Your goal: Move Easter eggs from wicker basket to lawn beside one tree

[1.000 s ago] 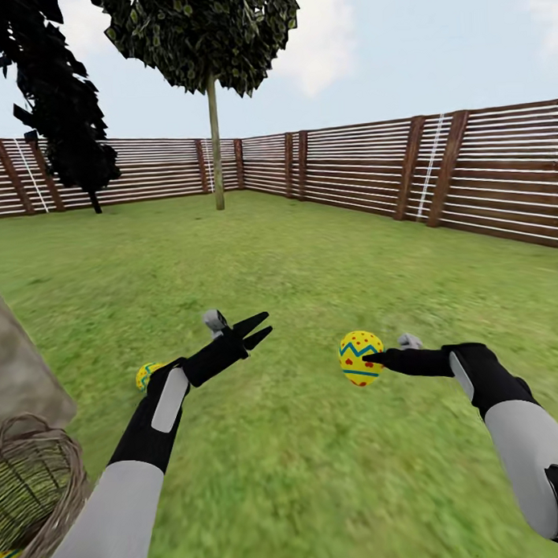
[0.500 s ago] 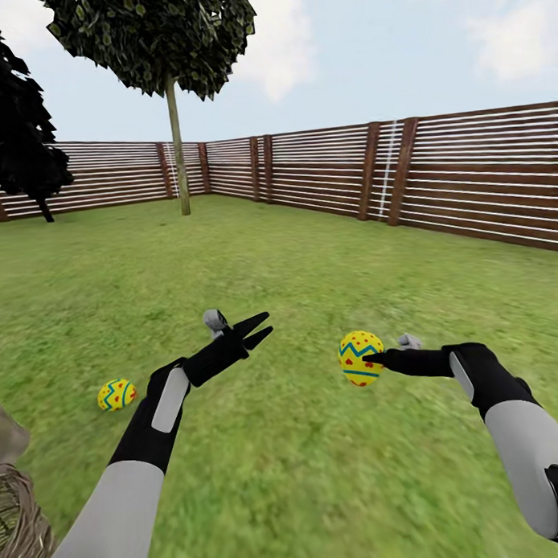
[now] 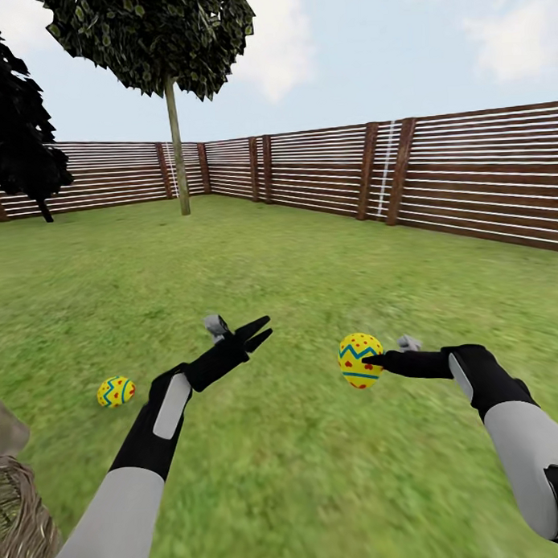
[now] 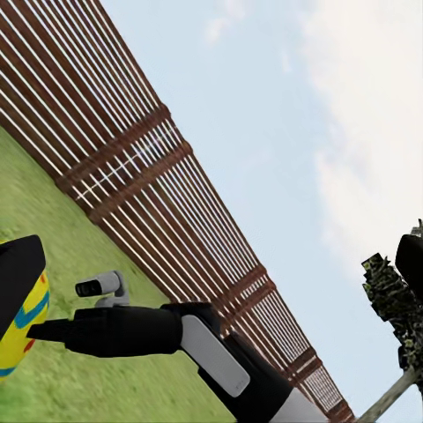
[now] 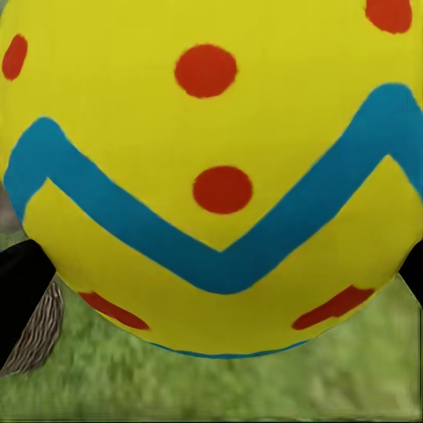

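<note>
One Easter egg point(image 3: 360, 361) is clamped in the right gripper point(image 3: 369, 360), held above the lawn point(image 3: 310, 262). A second egg point(image 3: 116, 392) lies on the grass, near the wicker basket point(image 3: 26, 521) at the lower edge; its inside is not visible. The left gripper point(image 3: 261, 329) is empty, fingers apart. A wooden fence point(image 3: 436, 173) and a thin-trunk tree point(image 3: 176, 146) stand far behind.

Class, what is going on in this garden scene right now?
A two-armed robot stands on the green lawn. Its right gripper is shut on a yellow egg with blue zigzags and red dots. Its left gripper is open and empty. Another such egg lies on the grass near the brown wicker basket.
</note>
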### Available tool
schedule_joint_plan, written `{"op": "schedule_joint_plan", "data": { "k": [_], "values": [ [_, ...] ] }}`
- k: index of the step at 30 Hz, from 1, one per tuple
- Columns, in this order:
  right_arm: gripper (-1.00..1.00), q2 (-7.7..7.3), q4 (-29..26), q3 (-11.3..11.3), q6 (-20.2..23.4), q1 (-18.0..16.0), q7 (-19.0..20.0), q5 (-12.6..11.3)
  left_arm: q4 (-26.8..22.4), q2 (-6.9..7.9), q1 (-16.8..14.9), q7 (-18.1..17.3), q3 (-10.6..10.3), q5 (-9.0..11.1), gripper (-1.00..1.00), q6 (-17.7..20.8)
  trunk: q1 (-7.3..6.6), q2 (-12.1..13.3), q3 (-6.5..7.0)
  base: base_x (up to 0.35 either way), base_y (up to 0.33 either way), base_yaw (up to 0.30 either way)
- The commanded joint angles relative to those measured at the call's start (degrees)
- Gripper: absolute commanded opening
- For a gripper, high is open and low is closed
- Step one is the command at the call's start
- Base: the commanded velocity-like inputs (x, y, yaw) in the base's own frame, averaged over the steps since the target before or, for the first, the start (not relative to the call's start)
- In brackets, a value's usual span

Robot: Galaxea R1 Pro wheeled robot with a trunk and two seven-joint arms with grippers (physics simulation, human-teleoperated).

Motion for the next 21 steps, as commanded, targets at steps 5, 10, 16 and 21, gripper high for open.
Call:
{"op": "schedule_joint_plan", "data": {
  "k": [5, 10, 16, 21],
  "values": [
    [-1.0, 0.03, 0.0, -0.3, 0.3, 0.0, 0.4, 0.4, 0.0, -0.05, 0.0, -0.1, -1.5, 0.1, 1.0, -0.9, -0.04, 0.0, -0.06, -0.202, -0.221, 0.0],
    [-1.0, 0.03, 0.0, -0.3, 0.3, 0.0, 0.4, 0.4, -0.1, -0.05, 0.0, -0.1, -2.5, 0.1, 1.0, -1.0, -0.04, 0.0, -0.06, 0.193, -0.268, 0.0],
    [-1.0, 0.03, 0.0, -0.3, 0.3, 0.0, 0.4, 0.4, -0.2, -0.05, 0.0, -0.1, -2.5, 0.1, 1.0, -1.0, -0.04, 0.0, -0.06, 0.224, -0.258, 0.0],
    [-1.0, 0.03, 0.0, -0.3, 0.4, 0.0, 0.2, 0.4, -0.4, -0.05, 0.0, 0.0, -2.6, 0.1, 1.0, -1.0, -0.04, 0.0, -0.06, 0.22, -0.269, 0.183]
  ]
}}
